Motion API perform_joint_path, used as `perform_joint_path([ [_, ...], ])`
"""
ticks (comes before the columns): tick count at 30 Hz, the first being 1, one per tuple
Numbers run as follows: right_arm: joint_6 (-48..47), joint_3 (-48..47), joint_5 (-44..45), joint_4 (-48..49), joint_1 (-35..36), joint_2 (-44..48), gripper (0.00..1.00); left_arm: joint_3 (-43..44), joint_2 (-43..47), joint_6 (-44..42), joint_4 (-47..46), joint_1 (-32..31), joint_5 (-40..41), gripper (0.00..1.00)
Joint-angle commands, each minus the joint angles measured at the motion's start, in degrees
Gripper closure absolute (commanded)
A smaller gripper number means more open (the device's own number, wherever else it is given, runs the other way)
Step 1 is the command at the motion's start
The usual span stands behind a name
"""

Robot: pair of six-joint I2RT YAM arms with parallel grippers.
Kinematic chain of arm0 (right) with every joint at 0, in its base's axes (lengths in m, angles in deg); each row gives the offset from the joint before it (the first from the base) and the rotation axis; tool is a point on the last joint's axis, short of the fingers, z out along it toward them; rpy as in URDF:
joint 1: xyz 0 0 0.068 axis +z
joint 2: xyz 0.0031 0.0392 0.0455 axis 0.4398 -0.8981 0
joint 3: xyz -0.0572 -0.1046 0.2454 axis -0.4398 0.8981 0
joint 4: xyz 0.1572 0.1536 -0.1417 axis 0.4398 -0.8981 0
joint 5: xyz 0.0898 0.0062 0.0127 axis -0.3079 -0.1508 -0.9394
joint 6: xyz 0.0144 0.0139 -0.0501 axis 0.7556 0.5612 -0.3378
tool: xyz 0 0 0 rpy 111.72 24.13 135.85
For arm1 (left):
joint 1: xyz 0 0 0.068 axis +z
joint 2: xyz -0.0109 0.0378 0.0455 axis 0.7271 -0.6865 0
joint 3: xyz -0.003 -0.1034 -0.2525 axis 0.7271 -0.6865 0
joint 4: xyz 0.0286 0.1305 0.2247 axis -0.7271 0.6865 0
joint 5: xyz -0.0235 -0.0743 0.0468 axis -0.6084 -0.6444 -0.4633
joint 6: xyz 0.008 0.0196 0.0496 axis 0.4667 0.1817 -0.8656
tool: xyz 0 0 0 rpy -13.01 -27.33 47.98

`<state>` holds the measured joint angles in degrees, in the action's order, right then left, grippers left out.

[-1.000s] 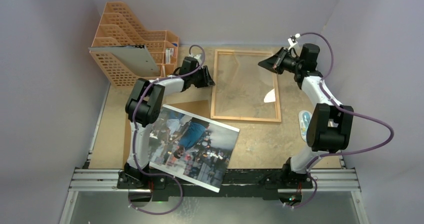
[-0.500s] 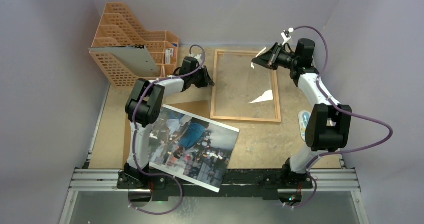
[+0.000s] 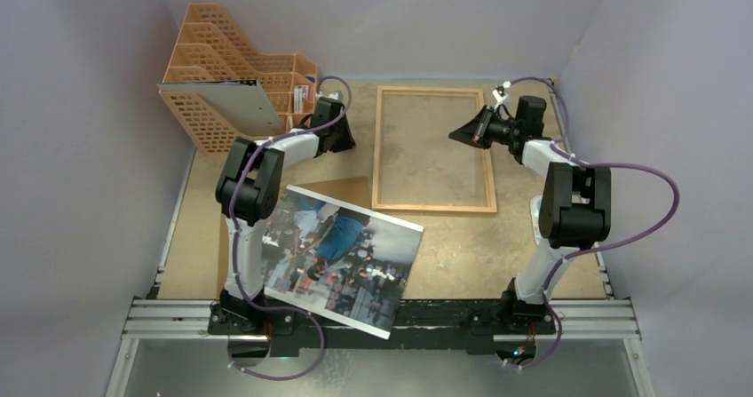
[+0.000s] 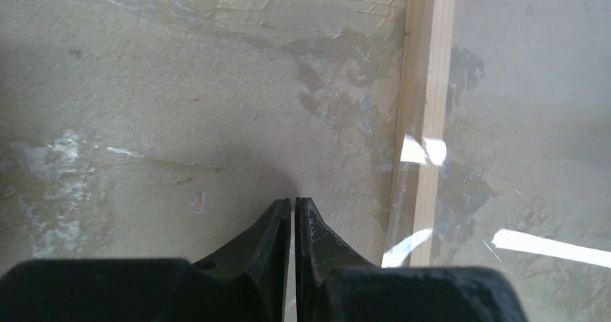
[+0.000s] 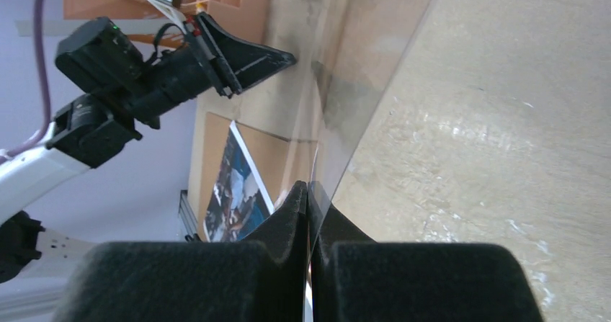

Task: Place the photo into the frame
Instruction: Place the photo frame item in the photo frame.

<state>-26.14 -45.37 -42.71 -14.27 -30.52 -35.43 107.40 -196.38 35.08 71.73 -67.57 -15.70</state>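
Observation:
The photo [image 3: 342, 259], a glossy street scene with a white border, lies at the near left, partly over the table's front edge; it also shows in the right wrist view [image 5: 234, 185]. The light-wood frame [image 3: 435, 206] lies flat at the back centre. My right gripper [image 3: 462, 135] is over the frame's right side, shut [image 5: 308, 186] on the edge of the clear pane [image 5: 375, 84], which is tilted up. My left gripper [image 3: 343, 141] is slightly open and empty [image 4: 296, 201], just above the table left of the frame's left rail [image 4: 425, 84].
An orange file rack [image 3: 240, 86] stands at the back left. A brown hardboard panel [image 3: 342, 188] lies partly under the photo. A small white and blue object [image 3: 537, 215] lies behind the right arm. Walls close in on both sides.
My left gripper has pulled back left, away from the frame's left rail. My right arm has lowered with the pane; the pane's bright reflections are gone.

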Motion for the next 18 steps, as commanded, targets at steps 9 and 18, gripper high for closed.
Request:
perform_joint_path([
  [9, -11.56, -3.71, 2.18, -2.02, -2.78, -1.76, 1.00, -0.02, 2.14, 0.04, -2.41, 0.28, -4.78, 0.78],
  [18, -17.10, -7.68, -2.71, -7.99, -3.63, -7.94, 1.00, 0.30, 1.49, 0.25, -7.31, 0.27, -12.83, 0.63],
])
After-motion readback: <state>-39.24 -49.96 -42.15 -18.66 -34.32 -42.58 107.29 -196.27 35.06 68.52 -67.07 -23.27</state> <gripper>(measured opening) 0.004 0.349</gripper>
